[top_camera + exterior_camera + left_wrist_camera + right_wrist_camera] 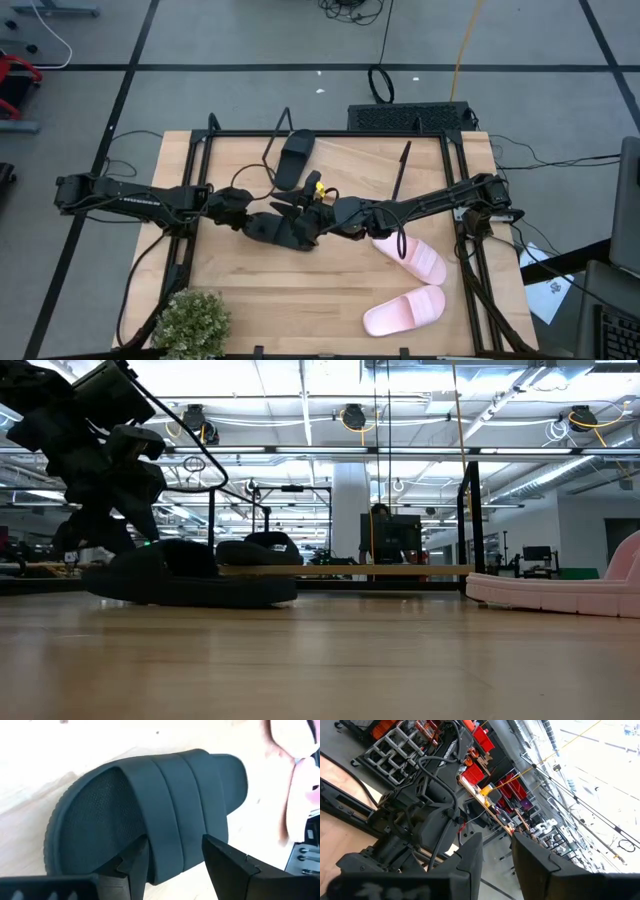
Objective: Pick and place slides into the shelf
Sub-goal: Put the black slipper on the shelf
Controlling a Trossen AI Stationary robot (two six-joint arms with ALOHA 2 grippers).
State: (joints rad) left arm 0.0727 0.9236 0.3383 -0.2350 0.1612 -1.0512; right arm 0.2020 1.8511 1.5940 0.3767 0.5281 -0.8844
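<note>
A black slide (150, 810) lies on the tabletop at the table's middle, and my left gripper (172, 842) is not yet shut on it. In the low view the same slide (190, 585) rests on its sole. My right gripper (497, 855) hangs high over the middle of the table, open, with nothing between its fingers, pointing out at the room. A second black slide (296, 155) lies on the shelf (350, 160) at the far side. Two pink slides (410, 258) (405, 310) lie on the table at the near right. My left gripper has the black slide's wide strap (170, 855) between its two fingers, near the end where the strap meets the sole's side. One finger (132, 867) stands on the heel side of the strap, the other on the toe side. The fingers slant down. The slide's sole lies on the table.
A small potted plant (190, 320) stands at the table's near left corner. Black frame rails (465, 240) run along the table's sides. Bare wood lies between the middle black slide and the near edge.
</note>
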